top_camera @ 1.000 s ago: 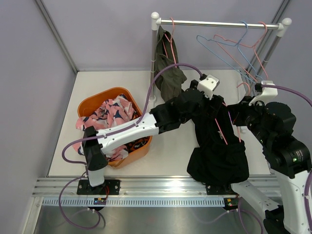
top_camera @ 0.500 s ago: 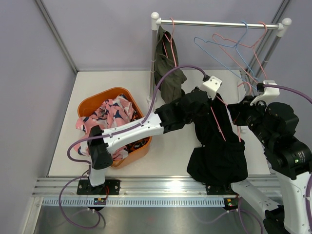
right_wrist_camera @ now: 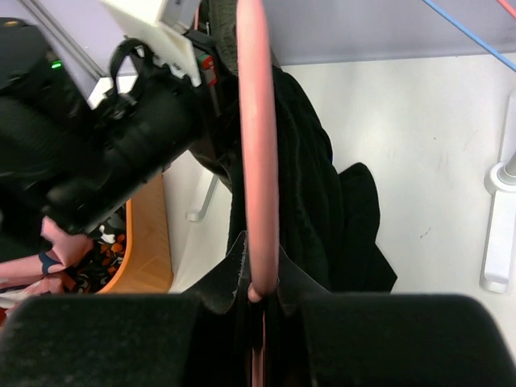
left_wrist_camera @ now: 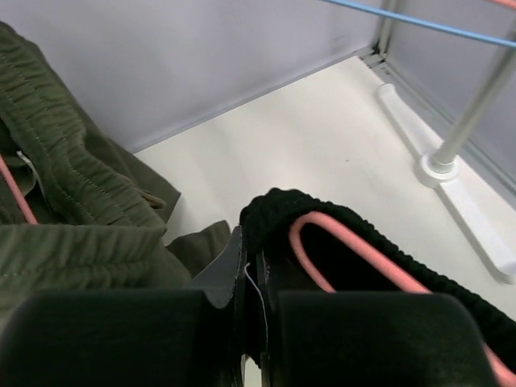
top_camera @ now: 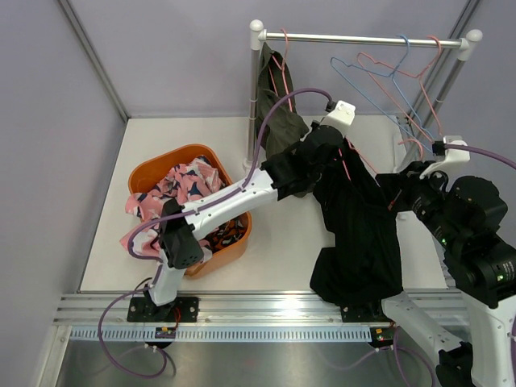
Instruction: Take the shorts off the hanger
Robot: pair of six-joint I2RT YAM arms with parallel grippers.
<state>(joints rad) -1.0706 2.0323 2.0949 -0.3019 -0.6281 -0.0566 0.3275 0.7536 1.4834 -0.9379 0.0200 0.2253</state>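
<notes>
Left fingers (left_wrist_camera: 248, 270): closed tight on the ribbed waistband of the black shorts (top_camera: 359, 230), pinching the cloth between them; in the top view they sit just in front of the rack (top_camera: 363, 38), nearer its left post.
Right fingers (right_wrist_camera: 258, 297): closed on the wire of the pink hanger (right_wrist_camera: 258, 145), gripping it near one end, in front of the rack's right half.
Black shorts: stretched between the two arms in front of the rack, the waistband wrapped over the pink hanger, the legs drooping toward the near edge of the worktop (top_camera: 274, 250).
Pink hanger: off the rail, one looped end tucked inside the black waistband right beside the left fingers.
Green shorts (top_camera: 278, 113): hanging on the rack against its left post, just behind the left fingers.
Blue hanger (left_wrist_camera: 419, 18): bare, on the right part of the rail with other bare wire hangers.
Basket (top_camera: 165, 159): orange, on the worktop left of the rack's left post.
Pink shorts (top_camera: 181, 184): piled in the basket, spilling over its left rim.
Camouflage shorts (top_camera: 228, 235): partly visible low in the basket, under the left arm.
</notes>
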